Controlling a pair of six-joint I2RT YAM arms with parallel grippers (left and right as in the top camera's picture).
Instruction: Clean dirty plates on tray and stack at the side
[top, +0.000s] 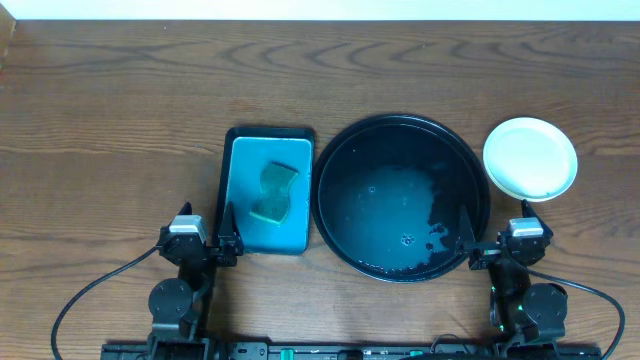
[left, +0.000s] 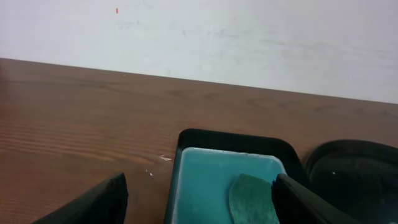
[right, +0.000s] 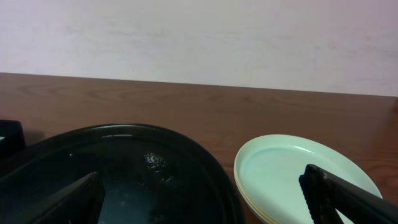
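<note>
The large round black tray (top: 402, 197) sits at the table's middle with no plates on it, only a wet film and small specks. The plates (top: 530, 158) stand in one stack to its right, a pale mint-white one on top; the right wrist view (right: 298, 174) shows a pale yellow rim beneath. My left gripper (top: 200, 245) is open and empty at the front, just left of the small rectangular tray. My right gripper (top: 510, 245) is open and empty at the front, between the round tray and the stack.
A smaller rectangular black tray with a teal inside (top: 268, 190) lies left of the round tray and holds a green sponge (top: 274, 193). It also shows in the left wrist view (left: 211, 180). A pale wall runs behind the table.
</note>
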